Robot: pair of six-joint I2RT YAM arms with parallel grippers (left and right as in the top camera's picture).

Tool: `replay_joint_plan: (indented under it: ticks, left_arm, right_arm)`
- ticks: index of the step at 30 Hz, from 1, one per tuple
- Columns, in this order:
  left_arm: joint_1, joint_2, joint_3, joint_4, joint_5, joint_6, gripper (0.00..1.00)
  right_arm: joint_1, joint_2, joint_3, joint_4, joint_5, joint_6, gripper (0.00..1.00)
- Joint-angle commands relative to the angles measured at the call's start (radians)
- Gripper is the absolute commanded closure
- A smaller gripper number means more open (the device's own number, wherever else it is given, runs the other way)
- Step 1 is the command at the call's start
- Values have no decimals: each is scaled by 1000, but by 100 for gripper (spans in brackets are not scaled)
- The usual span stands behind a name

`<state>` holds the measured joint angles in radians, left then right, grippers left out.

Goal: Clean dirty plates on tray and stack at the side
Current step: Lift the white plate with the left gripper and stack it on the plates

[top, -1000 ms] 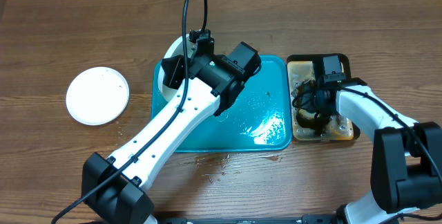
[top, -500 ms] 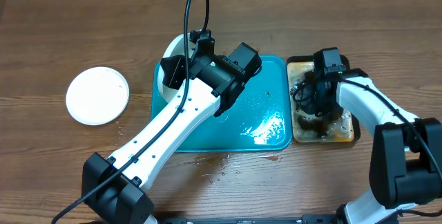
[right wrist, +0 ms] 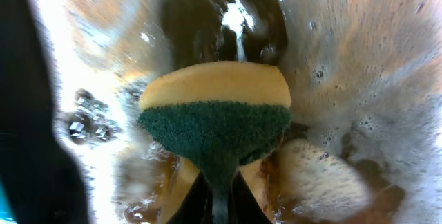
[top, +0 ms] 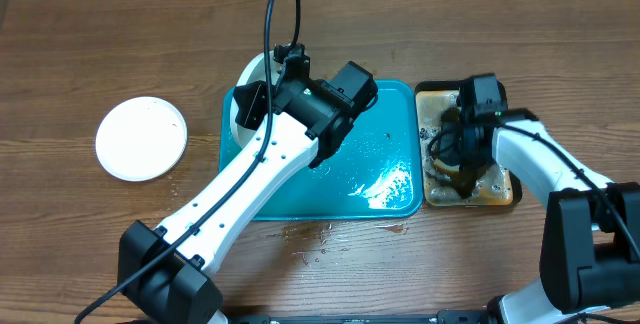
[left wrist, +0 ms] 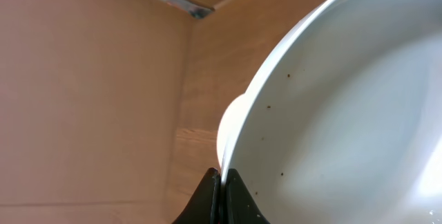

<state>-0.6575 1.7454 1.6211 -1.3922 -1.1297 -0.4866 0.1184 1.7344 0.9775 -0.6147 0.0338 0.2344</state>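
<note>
Teal plastic, the tray (top: 385, 179) lies wet mid-frame; at its upper left corner we see the left fingers (left wrist: 205, 203) clenched on a white plate (left wrist: 331, 113). A second plate (top: 141, 138) rests on the counter (top: 80, 224), far left. At right, the right fingers (right wrist: 197, 207) grip a sponge (right wrist: 215, 110) over the black tray (top: 432, 114), apparently foamy.

Wooden bench (top: 80, 224), with spilled droplets (top: 318, 236) toward its front edge. At right, a small black tray (top: 431, 112) of brown soapy water and foam (right wrist: 373, 79). A yellow sponge (right wrist: 215, 86) with a green scouring face shows against the suds.
</note>
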Motion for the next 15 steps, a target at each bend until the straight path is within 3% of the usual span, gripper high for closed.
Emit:
replay_joint_plan:
  ticks: [1, 11, 15]
  left_arm:
    - [48, -29, 7, -5, 79, -34, 96]
    - [307, -49, 7, -49, 376, -68, 96]
    - [436, -79, 7, -20, 539, -6, 95]
  right_arm:
    - [-5, -5, -53, 39, 13, -6, 96]
    - [-5, -28, -37, 73, 13, -7, 96]
    - [-5, -79, 21, 37, 14, -64, 96]
